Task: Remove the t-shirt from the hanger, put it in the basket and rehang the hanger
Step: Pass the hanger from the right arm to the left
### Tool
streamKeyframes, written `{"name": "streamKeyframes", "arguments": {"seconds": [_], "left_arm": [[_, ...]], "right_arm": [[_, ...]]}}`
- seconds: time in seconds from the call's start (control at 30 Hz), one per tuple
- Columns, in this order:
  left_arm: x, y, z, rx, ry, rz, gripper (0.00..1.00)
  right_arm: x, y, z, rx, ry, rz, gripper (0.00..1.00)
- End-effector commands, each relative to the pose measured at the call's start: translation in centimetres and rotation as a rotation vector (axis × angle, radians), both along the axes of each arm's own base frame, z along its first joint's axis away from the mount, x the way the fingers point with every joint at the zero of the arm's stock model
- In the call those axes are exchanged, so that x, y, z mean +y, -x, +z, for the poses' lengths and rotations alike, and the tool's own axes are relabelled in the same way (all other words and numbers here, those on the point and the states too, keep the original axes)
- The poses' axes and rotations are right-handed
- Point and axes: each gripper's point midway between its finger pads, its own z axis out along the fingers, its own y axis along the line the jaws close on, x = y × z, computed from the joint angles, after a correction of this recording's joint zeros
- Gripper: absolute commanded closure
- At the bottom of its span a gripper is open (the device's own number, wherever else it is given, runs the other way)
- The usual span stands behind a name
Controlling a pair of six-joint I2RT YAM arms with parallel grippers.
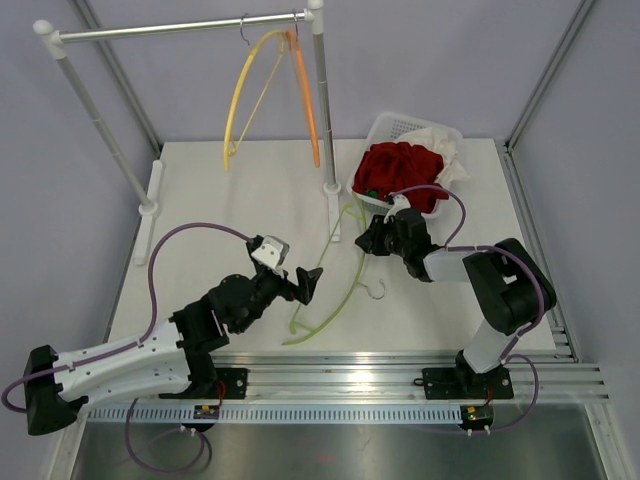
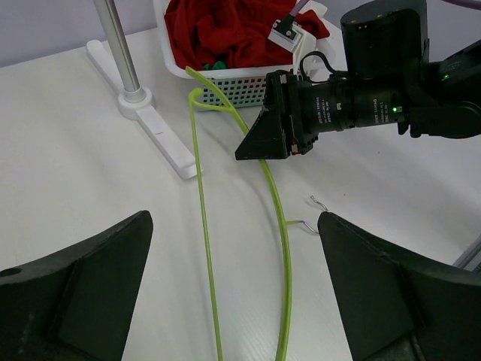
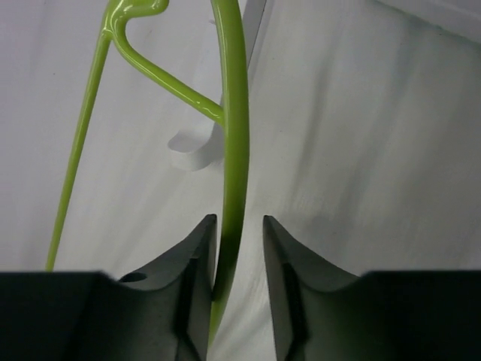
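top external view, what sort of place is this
Probably a robotics lab test cell staged for laundry chores: a small clothes rail with hangers, a white basket of clothes, and two robot arms bolted to a white table.

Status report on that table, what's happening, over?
Status: left fingers open, empty; right fingers straddling green hanger, not clamped. Hanger bare on table; red t-shirt in basket. Nothing in the way.

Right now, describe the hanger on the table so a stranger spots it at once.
On the white table, find the rack foot beside the basket. Just in front of it the hanger lies tilted, lime green; the yellow hanger and orange hanger hang on the rail.
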Motion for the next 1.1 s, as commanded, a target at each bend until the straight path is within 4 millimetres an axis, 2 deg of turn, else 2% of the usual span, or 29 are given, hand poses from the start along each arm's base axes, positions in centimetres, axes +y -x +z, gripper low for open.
{"name": "streamKeyframes", "arguments": {"seconds": [0.0, 0.03, 0.13, 0.17, 0.23, 0.27, 0.53, 0.6, 0.63, 0.73, 1.0, 1.07], "left_arm": [[0.2, -0.2, 1.8, -0.040, 0.062, 0.023, 0.05], [0.3, -0.2, 1.9, -0.043, 0.065, 0.023, 0.04], [0.1, -0.2, 1.8, -0.043, 0.060, 0.015, 0.04], [0.1, -0.2, 1.9, -0.044, 0.062, 0.012, 0.04], [-0.1, -0.2, 1.7, -0.045, 0.049, 0.004, 0.04], [-0.3, -0.1, 1.8, -0.046, 0.051, -0.005, 0.04], [-2.0, 0.3, 1.2, -0.053, 0.011, -0.084, 0.05], [-2.2, 0.3, 1.1, -0.052, 0.010, -0.090, 0.05], [-2.3, 0.4, 1.2, -0.053, 0.014, -0.093, 0.05], [-2.2, 0.2, 1.2, -0.050, 0.015, -0.078, 0.05], [-0.9, 0.3, 2.4, -0.048, 0.083, -0.041, 0.05], [-0.6, 0.4, 2.5, -0.054, 0.092, -0.035, 0.05]], "right_arm": [[0.2, -2.2, 3.2, -0.098, -0.039, -0.025, 0.66], [0.2, -2.1, 3.3, -0.099, -0.041, -0.024, 0.77], [0.2, -2.1, 5.2, -0.127, -0.058, -0.026, 0.97], [0.3, -2.0, 5.6, -0.130, -0.064, -0.026, 1.00], [0.2, -1.7, 6.2, -0.129, -0.073, -0.027, 1.00], [0.2, -1.6, 7.3, -0.146, -0.086, -0.023, 1.00], [-0.2, 0.1, 12.3, -0.174, -0.127, -0.027, 1.00], [-0.4, 0.4, 12.8, -0.177, -0.117, -0.026, 1.00], [-0.5, 0.7, 13.8, -0.201, -0.122, -0.022, 1.00], [-0.9, 1.4, 15.1, -0.243, -0.112, -0.020, 1.00], [-2.2, 2.6, 17.2, -0.300, -0.042, -0.077, 1.00], [-2.4, 2.6, 17.2, -0.291, -0.031, -0.087, 1.00]]}}
